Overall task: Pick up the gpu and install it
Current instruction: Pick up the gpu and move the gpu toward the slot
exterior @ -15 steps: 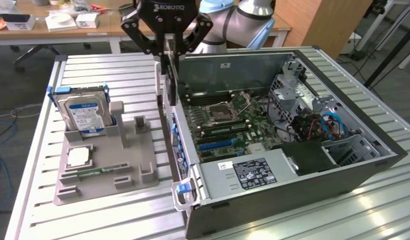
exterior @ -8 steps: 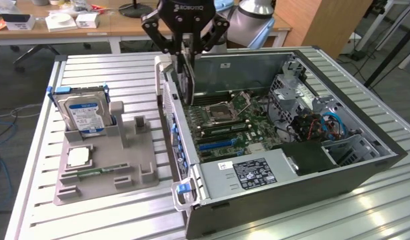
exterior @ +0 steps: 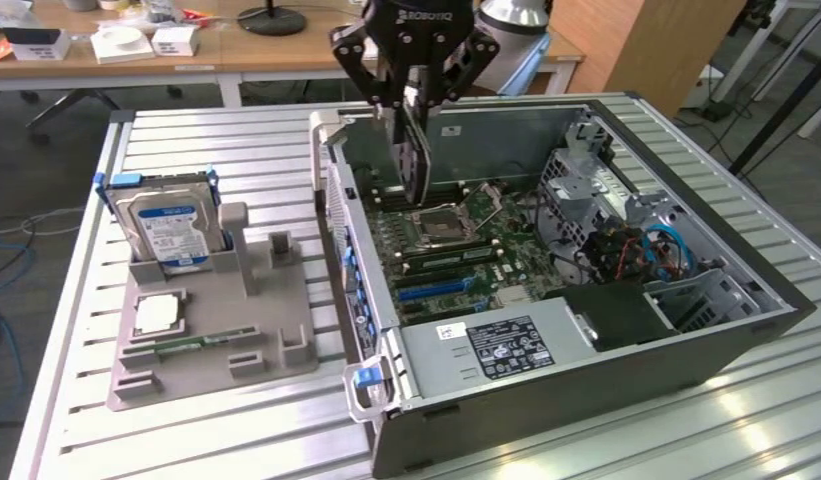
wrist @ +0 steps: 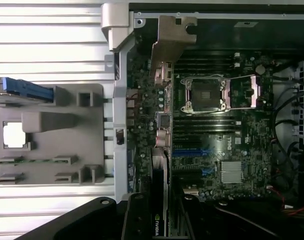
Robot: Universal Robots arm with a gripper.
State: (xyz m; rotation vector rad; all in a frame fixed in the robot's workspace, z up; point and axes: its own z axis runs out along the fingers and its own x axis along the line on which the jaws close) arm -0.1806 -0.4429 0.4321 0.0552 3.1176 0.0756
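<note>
While the black robot hand [exterior: 413, 100] grips the top edge of the thin dark gpu card [exterior: 407, 160], the card hangs upright over the far part of the open grey computer case [exterior: 730, 330] — not yet pushed into a slot. A long blue slot [exterior: 430, 288] lies on the green board, nearer the camera. If the card comes down crooked, it could bump small parts or the case wall — or slip in the grip. On the exterior view's left, a silver hard drive [exterior: 170, 230] stands in a grey holder [exterior: 237, 330] on the metal bench [exterior: 63, 330].
</note>
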